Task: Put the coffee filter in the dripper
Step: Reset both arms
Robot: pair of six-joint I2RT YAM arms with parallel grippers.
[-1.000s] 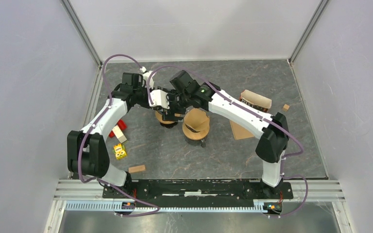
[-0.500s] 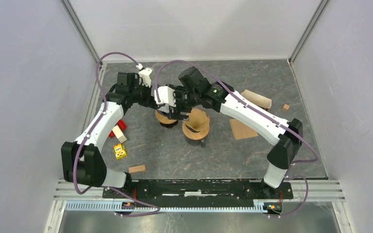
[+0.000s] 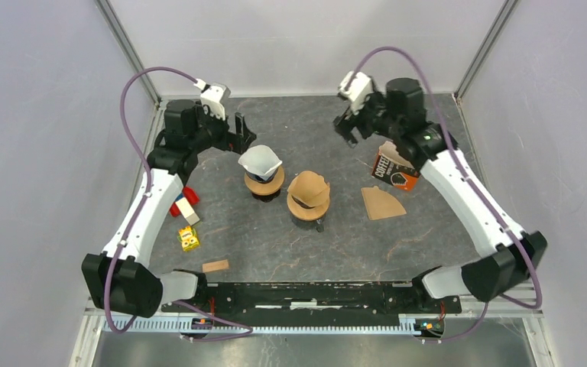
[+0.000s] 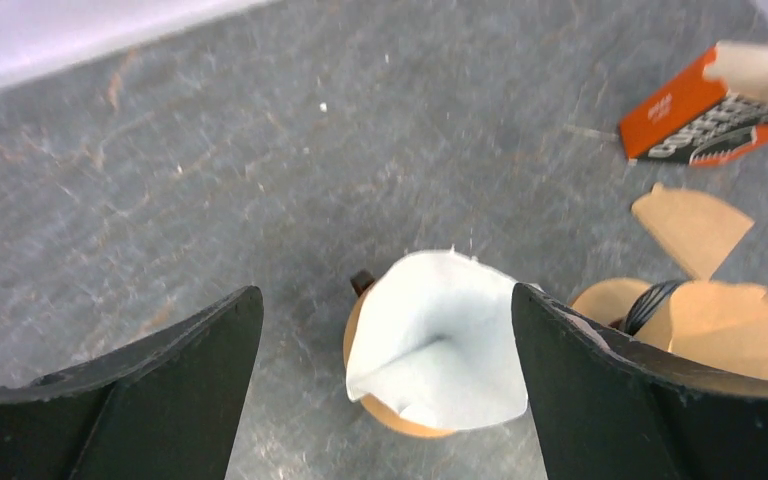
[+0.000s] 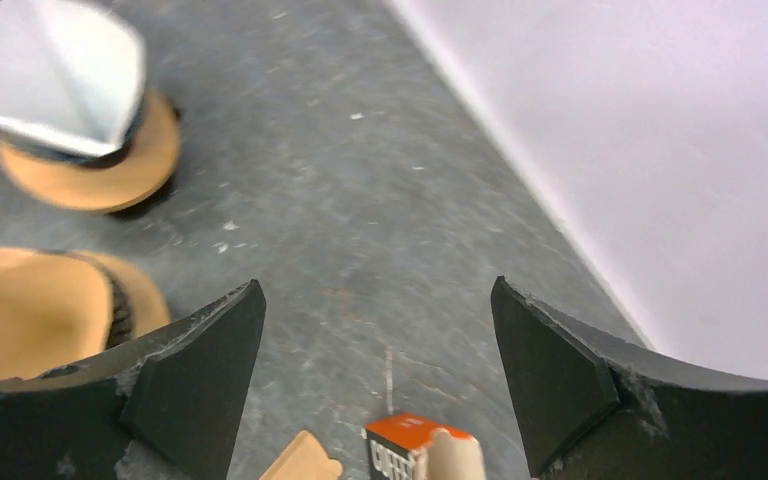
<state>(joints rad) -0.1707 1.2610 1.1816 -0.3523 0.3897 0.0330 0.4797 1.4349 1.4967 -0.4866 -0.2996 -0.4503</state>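
Top external view: white paper coffee filter (image 3: 261, 159) sits opened in the round tan dripper (image 3: 264, 184), left of table centre, with both arms raised and well apart from it.
Neighbours: second tan dripper lined with brown paper (image 3: 308, 191) is just beside it; a flat brown filter sheet (image 3: 382, 203) and an orange-and-black filter box (image 3: 394, 171) lie further right.
Left wrist view: the filter gapes wide and one edge stands above the dripper's rim, so it looks dropped in rather than pressed against the cone.
Step in hand: both arms are drawing back up and away after release; the task looks all but done.
Doing it well: if the raised edge needs settling, come straight down over the cone's centre and nudge lightly. Push down rather than sideways, since the light dripper could tip or slide into its neighbour, and avoid creasing the paper.
Left pincer (image 3: 244, 134): jaws spread wide, holding nothing, rising above and behind the filter without touching it.
Right pincer (image 3: 345, 130): jaws likewise wide apart and empty, near the back wall, touching nothing.
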